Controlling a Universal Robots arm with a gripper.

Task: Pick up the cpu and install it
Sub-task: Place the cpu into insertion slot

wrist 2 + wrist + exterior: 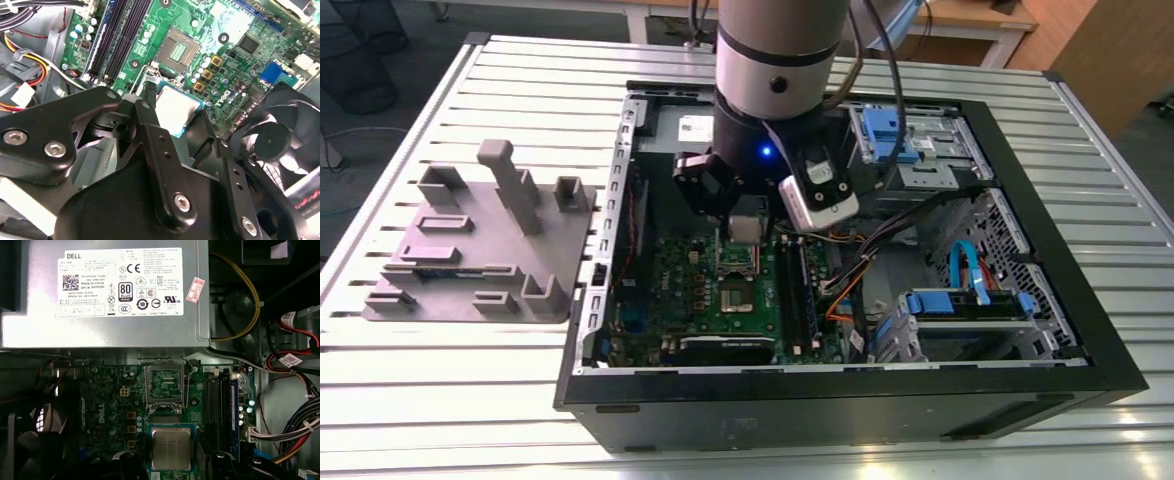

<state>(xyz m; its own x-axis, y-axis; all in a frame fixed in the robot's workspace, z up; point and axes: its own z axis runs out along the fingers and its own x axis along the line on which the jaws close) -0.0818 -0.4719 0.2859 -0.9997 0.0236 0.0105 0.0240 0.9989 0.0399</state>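
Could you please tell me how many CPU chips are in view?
1. The cpu is held in the gripper, above the motherboard near the empty socket. Others could be hidden behind the arm.

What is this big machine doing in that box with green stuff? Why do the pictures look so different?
The silver tube is a robot arm. It reaches into an open computer case lying on a metal table. One picture comes from a camera standing off the arm. The other two come from little cameras riding near the arm's wrist, so they peer into the case. The green plate is the motherboard, the computer's main board. At the arm's end is a black claw. It pinches a small shiny square, the cpu, above the board, near the empty square socket. The grey box with a white label is the power supply. On the exterior view's left, a grey holder tray sits on the table.
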